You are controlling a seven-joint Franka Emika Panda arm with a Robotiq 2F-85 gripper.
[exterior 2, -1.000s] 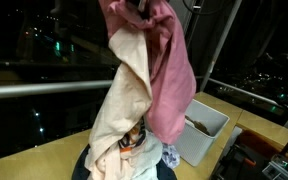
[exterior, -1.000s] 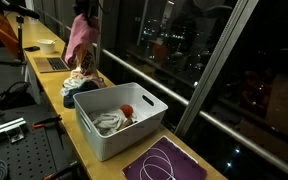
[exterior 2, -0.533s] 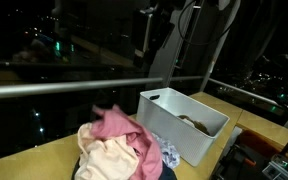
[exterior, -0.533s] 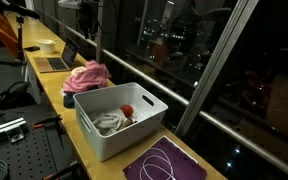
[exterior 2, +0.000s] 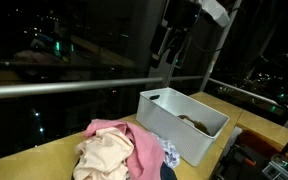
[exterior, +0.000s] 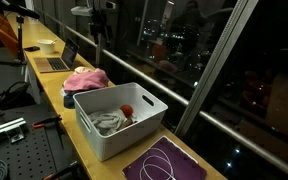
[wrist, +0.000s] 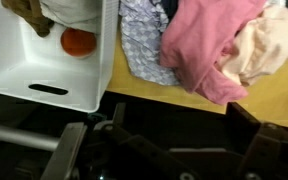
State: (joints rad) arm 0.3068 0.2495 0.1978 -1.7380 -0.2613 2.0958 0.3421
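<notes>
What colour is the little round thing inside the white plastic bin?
The little round thing in the white plastic bin is orange-red, clearest in the wrist view.

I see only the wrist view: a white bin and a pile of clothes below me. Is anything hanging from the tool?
Observer: No. In both exterior views the tool hangs empty, well above the pile of clothes.
Operator: What lies beyond the pile?
Observer: An open laptop, and a pale bowl further back.
Operator: And on the other side of the white bin?
Observer: A purple mat lies there, with a white cable looped on it.
</notes>
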